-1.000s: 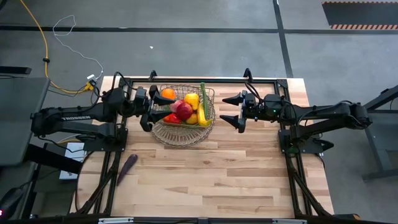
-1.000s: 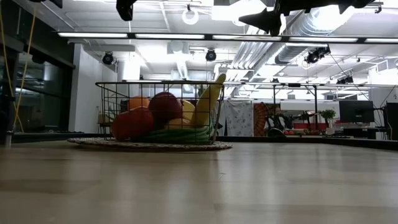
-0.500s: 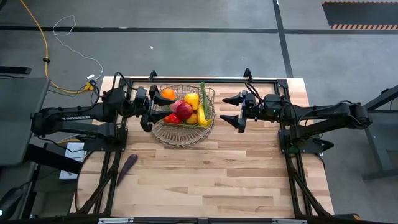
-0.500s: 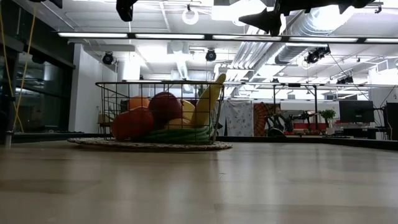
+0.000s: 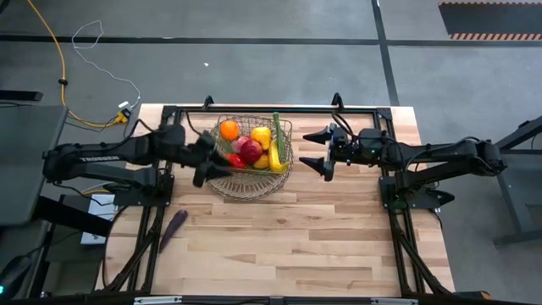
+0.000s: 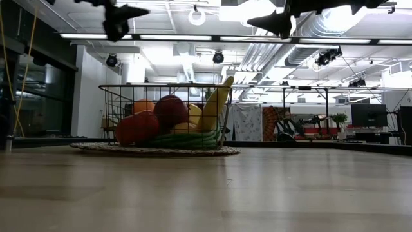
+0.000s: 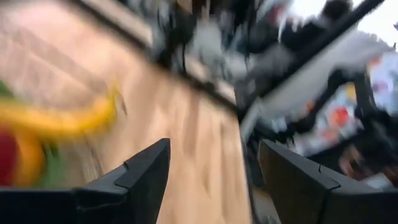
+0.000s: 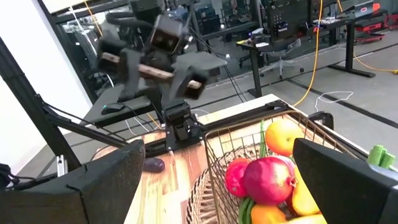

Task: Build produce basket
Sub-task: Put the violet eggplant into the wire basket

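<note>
The wire basket (image 5: 244, 188) stands on the wooden table, left of centre at the far side, on a round woven mat. In it lie an orange (image 5: 229, 130), red apples (image 5: 249, 151), a lemon (image 5: 262, 136), a banana (image 5: 273, 158) and a long green bean (image 5: 276, 124). A purple eggplant (image 5: 174, 227) lies on the table near the left edge. My left gripper (image 5: 210, 163) hovers open at the basket's left rim, above it. My right gripper (image 5: 312, 148) hangs open to the right of the basket, level, pointing at it. Neither gripper holds anything.
Black frame rails (image 5: 279, 108) run along the table's far edge and down both sides. The near half of the table (image 5: 288, 246) is bare wood apart from the eggplant. In the low view both grippers (image 6: 119, 14) (image 6: 273, 22) hang well above the basket (image 6: 116, 103).
My left gripper has rolled about its own line and tipped downward, sinking a little beside the basket's left rim; it stays open. The basket, its produce and the eggplant have not moved.
</note>
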Action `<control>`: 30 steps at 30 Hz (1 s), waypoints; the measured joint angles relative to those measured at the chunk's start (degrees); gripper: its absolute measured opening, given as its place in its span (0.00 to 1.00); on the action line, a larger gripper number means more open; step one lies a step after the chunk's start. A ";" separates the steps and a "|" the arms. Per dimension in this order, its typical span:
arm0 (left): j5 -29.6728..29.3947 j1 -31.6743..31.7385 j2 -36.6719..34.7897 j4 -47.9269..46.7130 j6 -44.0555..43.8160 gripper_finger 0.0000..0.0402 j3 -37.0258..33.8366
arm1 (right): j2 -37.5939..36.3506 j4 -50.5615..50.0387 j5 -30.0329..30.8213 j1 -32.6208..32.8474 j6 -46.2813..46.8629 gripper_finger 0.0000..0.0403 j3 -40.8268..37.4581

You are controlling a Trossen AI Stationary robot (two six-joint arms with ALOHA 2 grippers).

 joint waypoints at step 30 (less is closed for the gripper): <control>-6.52 -39.85 9.84 -45.07 -54.85 0.58 -9.13 | 0.00 -3.09 -0.32 0.00 0.68 0.99 0.00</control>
